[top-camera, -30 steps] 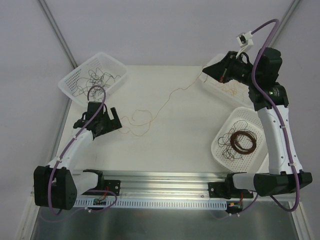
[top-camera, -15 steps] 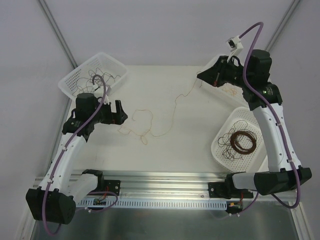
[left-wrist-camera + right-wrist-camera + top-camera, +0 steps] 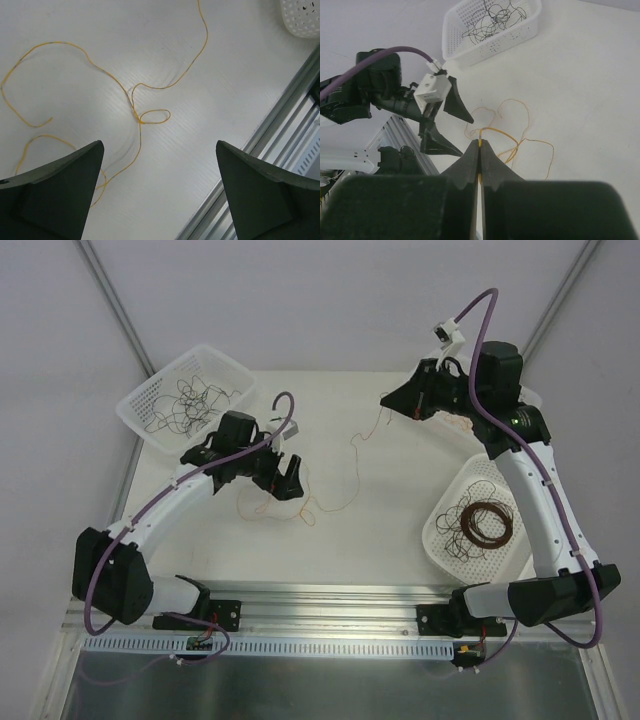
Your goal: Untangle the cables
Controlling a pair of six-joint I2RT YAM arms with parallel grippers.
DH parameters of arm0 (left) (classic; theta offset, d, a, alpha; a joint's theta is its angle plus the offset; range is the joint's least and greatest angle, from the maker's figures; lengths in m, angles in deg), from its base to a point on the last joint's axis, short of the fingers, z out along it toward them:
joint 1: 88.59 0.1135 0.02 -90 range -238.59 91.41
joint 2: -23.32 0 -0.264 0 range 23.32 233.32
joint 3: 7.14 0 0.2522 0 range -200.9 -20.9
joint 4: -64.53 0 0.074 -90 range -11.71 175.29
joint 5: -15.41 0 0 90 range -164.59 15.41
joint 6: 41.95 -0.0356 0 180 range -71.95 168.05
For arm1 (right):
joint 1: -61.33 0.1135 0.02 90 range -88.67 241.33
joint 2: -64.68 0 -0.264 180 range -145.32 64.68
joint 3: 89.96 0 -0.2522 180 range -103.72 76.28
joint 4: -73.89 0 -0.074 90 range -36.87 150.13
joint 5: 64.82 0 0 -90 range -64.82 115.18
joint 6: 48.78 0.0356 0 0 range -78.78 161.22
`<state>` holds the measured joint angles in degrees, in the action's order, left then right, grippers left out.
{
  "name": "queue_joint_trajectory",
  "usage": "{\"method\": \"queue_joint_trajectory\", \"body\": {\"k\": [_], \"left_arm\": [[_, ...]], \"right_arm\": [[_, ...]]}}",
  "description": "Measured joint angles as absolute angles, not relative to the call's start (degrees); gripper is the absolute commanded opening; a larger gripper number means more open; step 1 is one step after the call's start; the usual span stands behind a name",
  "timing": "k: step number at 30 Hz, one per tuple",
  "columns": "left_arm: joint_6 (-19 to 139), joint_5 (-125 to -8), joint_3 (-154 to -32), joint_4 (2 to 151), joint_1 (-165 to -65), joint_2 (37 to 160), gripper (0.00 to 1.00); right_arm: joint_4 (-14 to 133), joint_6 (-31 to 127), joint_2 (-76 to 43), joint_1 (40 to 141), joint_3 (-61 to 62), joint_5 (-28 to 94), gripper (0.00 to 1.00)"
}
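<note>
One thin yellow-tan cable (image 3: 350, 440) runs from my right gripper (image 3: 386, 401) down across the white table to loose loops beside my left gripper (image 3: 286, 480). In the right wrist view my right gripper (image 3: 480, 143) is shut on this cable's end, and the rest (image 3: 522, 134) hangs slack to the table. My left gripper (image 3: 159, 145) is open and empty, hovering over the loops (image 3: 152, 116), apart from them. More tangled black strands lie in the far-left basket (image 3: 160, 405).
A white basket (image 3: 445, 540) at the right holds a dark-brown ring coil (image 3: 488, 523) and loose strands. Another basket (image 3: 455, 425) sits behind my right arm, mostly hidden. A metal rail (image 3: 330, 592) runs along the near edge; it also shows in the left wrist view (image 3: 292, 117).
My left arm swung right and inward, over the cable's loops. My right gripper moved left with the cable end, so the cable slackened and bunched up.
</note>
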<state>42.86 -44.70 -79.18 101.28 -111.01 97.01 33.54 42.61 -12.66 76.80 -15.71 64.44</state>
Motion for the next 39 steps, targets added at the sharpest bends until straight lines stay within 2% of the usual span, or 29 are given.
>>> {"method": "queue_joint_trajectory", "body": {"k": [5,9,15,16,21,23,33,36,37,39], "left_arm": [[42.78,-44.84,-81.15,99.26,-114.57,105.64,0.90],[41.42,-45.05,-82.57,98.28,-117.21,112.63,0.79],[40.79,-45.16,-86.00,96.93,-118.50,121.29,0.66],[40.77,-45.23,-86.29,96.90,-118.50,122.19,0.59],[40.77,-45.75,-87.71,96.53,-118.55,125.55,0.52],[40.81,-46.10,-88.34,96.47,-118.57,126.56,0.41],[40.52,-46.69,-89.02,96.05,-118.92,129.51,0.39],[40.50,-46.72,-89.02,96.05,-119.16,129.86,0.34],[40.50,-46.74,-89.02,96.05,-119.33,129.88,0.26],[40.44,-46.76,-89.02,96.03,-119.38,129.88,0.18]], "right_arm": [[33.26,42.44,-12.66,77.43,-15.05,64.38,0.01],[33.13,42.41,-12.66,77.87,-13.61,64.38,0.01],[33.24,42.39,-12.66,78.46,-12.32,64.40,0.01],[33.28,42.39,-12.66,78.54,-12.08,64.40,0.01],[33.39,42.48,-12.66,78.92,-10.74,64.40,0.01],[33.52,42.52,-12.66,79.02,-10.11,64.40,0.01],[34.11,42.72,-12.68,79.37,-9.15,64.42,0.01],[34.22,42.76,-12.68,79.44,-9.15,64.42,0.01],[34.26,42.79,-12.68,79.44,-9.15,64.42,0.01],[34.44,42.92,-12.68,79.57,-9.06,64.42,0.01]]}}
